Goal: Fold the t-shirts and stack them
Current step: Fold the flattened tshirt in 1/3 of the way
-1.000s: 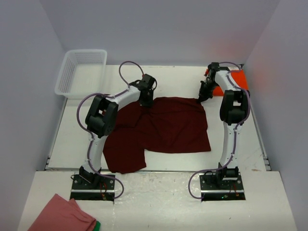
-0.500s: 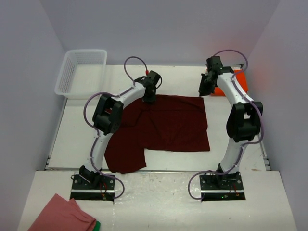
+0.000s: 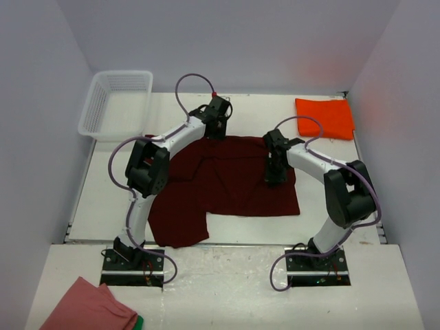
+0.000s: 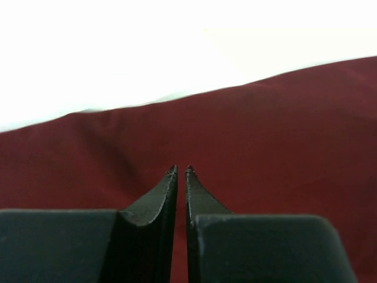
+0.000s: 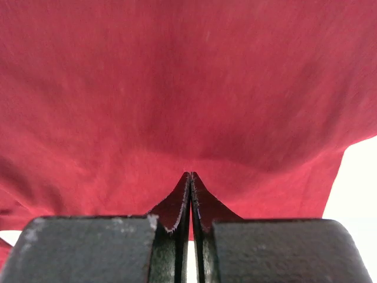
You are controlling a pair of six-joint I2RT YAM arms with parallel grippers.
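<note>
Shirts: at least 3 – maroon [image 3: 234, 182] at bench [image 3: 103, 199] centre, orange [image 3: 324, 117] far-right corner, pink front-left | basket [image 3: 91, 113]: 1 | left claw [image 4: 181, 170] slightly parted, empty | right claw [image 5: 190, 174] closed, empty

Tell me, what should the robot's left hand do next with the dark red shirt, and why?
Probably open the left gripper wider and pinch the far edge of the maroon shirt: its tips sit barely apart right there, holding nothing, and the shirt lies spread out.

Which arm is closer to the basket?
Left. The left fingers are at the maroon shirt's far edge, right of the basket; the right fingers are farther, over the shirt.
</note>
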